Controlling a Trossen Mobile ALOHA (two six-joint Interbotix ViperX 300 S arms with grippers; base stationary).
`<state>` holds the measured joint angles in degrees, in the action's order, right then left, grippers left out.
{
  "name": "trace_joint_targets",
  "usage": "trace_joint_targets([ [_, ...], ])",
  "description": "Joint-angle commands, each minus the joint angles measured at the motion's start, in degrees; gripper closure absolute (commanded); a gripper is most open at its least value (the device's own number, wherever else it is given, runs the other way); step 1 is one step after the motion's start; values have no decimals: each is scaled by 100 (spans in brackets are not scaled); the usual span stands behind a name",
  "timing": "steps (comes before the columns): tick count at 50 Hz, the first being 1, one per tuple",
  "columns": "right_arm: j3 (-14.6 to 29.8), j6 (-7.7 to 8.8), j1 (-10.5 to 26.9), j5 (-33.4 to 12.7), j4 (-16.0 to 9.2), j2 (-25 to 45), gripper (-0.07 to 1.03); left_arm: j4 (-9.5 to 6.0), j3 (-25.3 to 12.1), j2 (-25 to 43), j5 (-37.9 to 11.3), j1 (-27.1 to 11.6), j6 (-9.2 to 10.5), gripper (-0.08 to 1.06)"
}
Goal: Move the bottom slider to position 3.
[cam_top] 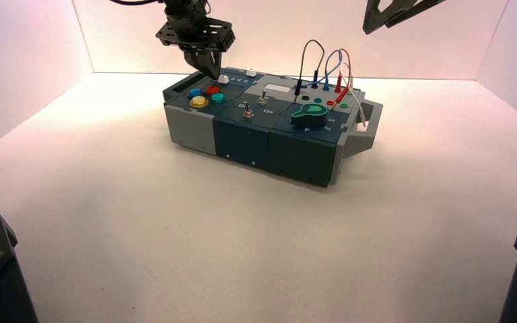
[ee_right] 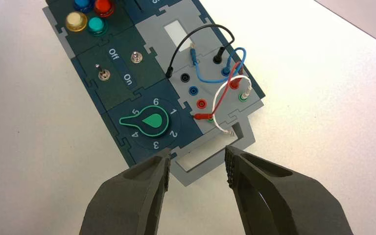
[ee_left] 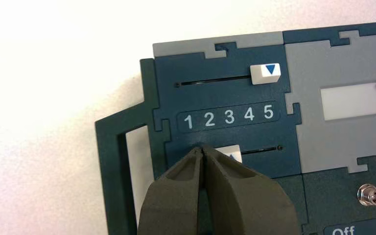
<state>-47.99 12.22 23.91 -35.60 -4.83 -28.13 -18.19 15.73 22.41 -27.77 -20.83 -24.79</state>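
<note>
My left gripper [ee_left: 203,148] is shut and empty, with its tips against the left side of the bottom slider [ee_left: 230,152]. That white knob is partly hidden behind one finger. Its showing part lies about below the numeral 3 [ee_left: 229,117] in the printed row 1 to 5. In the high view the left gripper [cam_top: 210,67] is down at the far left corner of the box, beside the bottom slider [cam_top: 223,79]. My right gripper [ee_right: 197,164] is open and empty, held high over the box's right end [cam_top: 377,20].
The top slider's white knob [ee_left: 265,73] stands at 5. The box [cam_top: 242,138] also bears coloured buttons [cam_top: 205,96], two toggle levers [cam_top: 248,111], a green knob [cam_top: 307,116] and plugged wires [cam_top: 326,70]. A grey handle [cam_top: 370,124] juts from its right end.
</note>
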Motion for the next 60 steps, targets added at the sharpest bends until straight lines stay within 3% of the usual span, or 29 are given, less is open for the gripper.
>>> trace_joint_targets([
  [1, 53, 9, 18, 44, -9, -35, 38, -18, -149, -132, 26, -62, 18, 101],
  [60, 44, 9, 18, 44, -18, -44, 38, -26, -141, -132, -44, -202, 35, 101],
])
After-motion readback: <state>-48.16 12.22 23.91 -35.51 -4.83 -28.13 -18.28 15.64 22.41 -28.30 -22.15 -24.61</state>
